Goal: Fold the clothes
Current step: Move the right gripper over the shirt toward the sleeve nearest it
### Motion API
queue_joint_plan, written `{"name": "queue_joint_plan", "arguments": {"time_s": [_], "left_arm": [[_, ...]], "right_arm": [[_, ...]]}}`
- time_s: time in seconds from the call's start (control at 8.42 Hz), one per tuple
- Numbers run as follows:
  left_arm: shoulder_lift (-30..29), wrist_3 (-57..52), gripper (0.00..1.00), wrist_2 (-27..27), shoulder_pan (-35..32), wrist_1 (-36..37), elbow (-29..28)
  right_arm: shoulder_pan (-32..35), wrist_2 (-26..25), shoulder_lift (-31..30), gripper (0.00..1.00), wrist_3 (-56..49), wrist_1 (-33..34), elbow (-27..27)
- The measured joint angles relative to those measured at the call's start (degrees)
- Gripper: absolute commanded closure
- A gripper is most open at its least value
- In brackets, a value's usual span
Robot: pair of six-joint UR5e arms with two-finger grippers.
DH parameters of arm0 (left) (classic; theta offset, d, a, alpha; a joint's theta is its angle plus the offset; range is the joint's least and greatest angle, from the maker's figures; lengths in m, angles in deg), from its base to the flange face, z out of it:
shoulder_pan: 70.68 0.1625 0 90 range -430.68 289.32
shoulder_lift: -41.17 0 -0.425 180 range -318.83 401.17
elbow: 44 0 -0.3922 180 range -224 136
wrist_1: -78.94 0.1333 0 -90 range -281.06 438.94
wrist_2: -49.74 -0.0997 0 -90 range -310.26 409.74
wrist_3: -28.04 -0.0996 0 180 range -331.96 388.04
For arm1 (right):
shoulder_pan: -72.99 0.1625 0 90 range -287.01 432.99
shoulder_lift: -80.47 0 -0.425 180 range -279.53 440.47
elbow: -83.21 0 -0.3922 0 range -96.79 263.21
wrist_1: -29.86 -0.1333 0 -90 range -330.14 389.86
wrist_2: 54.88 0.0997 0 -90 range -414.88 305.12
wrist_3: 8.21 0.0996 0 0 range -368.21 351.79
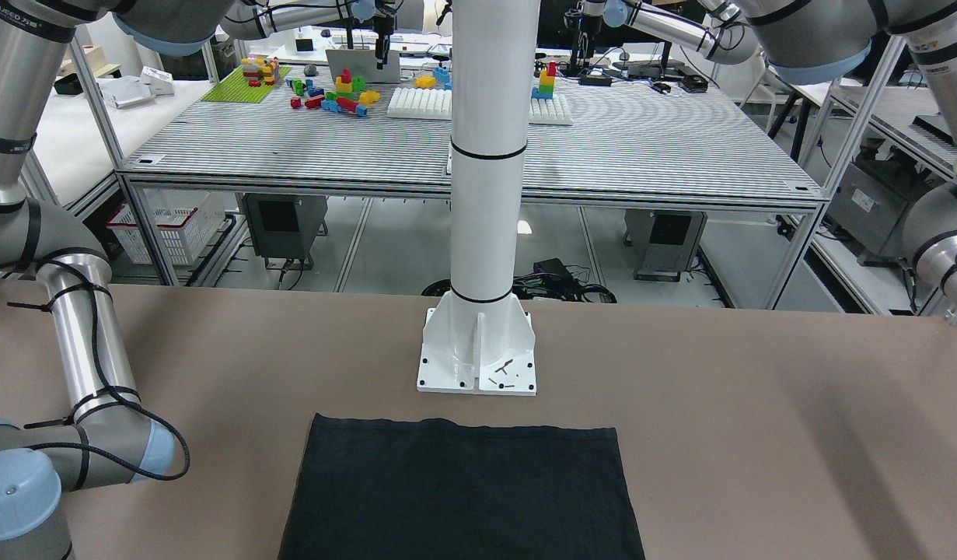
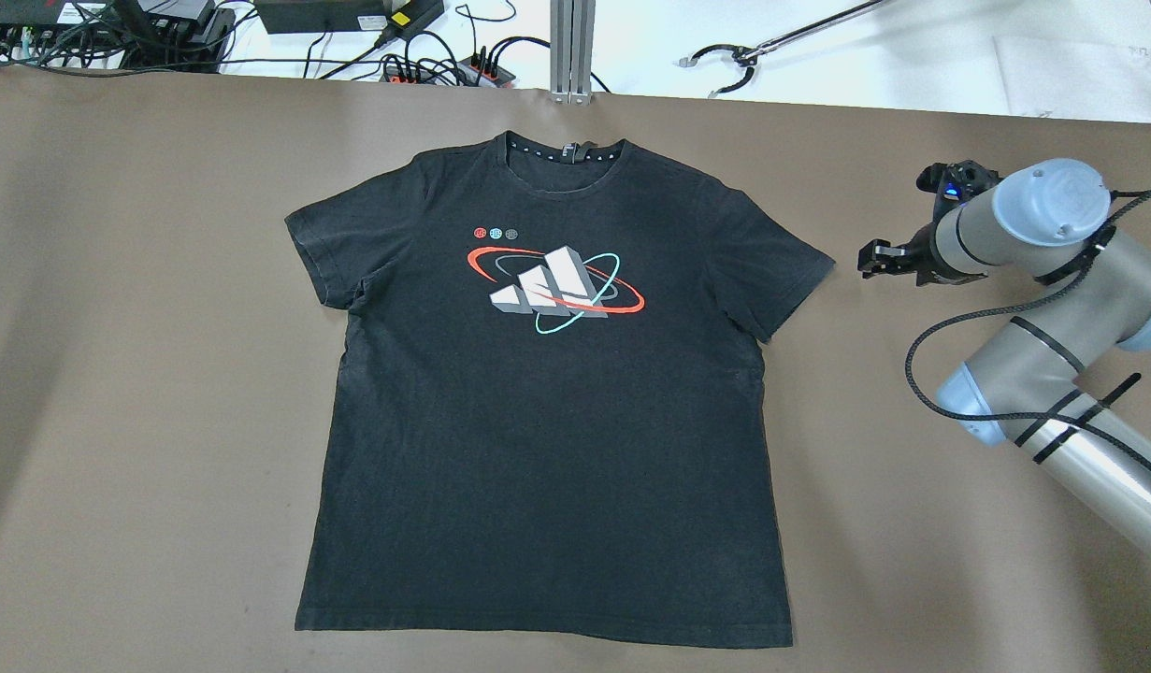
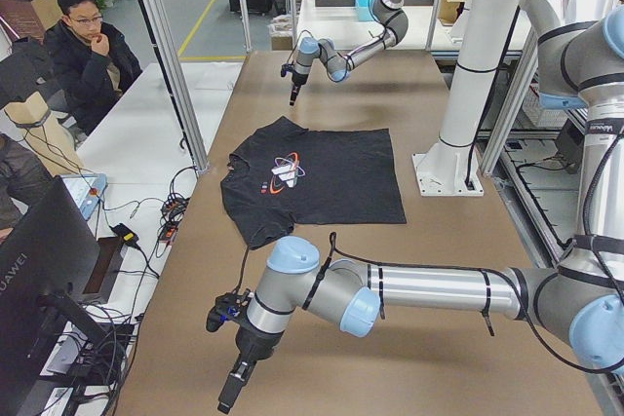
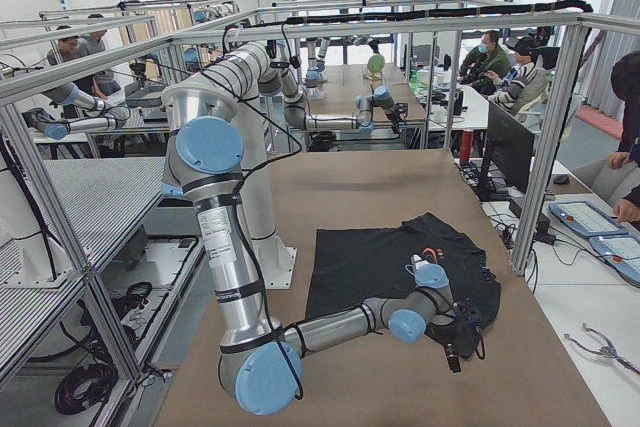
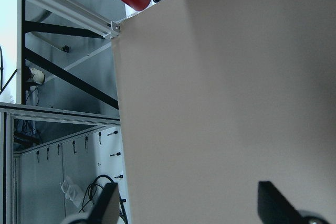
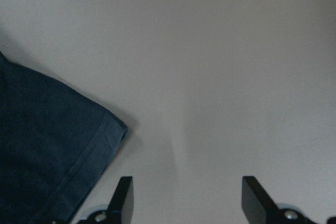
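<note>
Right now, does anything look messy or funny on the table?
Not much. The black T-shirt lies flat, print up. Only the sleeve on the robot's left is a little puckered at the armpit.

I'm looking at a brown counter [image 2: 117,393] that's carrying a black T-shirt [image 2: 547,449]. It's lying flat and face up, sleeves spreading out, printed logo showing. The white pillar's base plate [image 1: 478,365] is sitting on the counter near the shirt's hem, not touching it.

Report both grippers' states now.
Left gripper: open, holding nothing, over the table.
Right gripper: open, holding nothing, beside the T-shirt sleeve.
</note>
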Motion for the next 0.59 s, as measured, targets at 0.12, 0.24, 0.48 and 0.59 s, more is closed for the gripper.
{"name": "queue_joint_plan", "arguments": {"time_s": [0.12, 0.24, 0.48, 0.59], "left_arm": [[0.0, 0.0, 0.07, 0.0, 0.0, 0.0, 0.0], [0.0, 0.0, 0.07, 0.0, 0.0, 0.0, 0.1], [0.2, 0.1, 0.07, 0.0, 0.0, 0.0, 0.1], [0.2, 0.1, 0.07, 0.1, 0.0, 0.0, 0.2]], "right_arm": [[-0.5, -0.4, 1.7, 0.31, 3.1, -2.6, 3.2], [-1.0, -0.7, 2.8, 0.33, 5.8, -4.9, 5.6], [-2.5, -3.3, 4.9, 0.43, 9.5, -7.1, 8.9], [-3.1, -4.6, 5.9, 0.49, 10.5, -7.5, 10.2]]}}
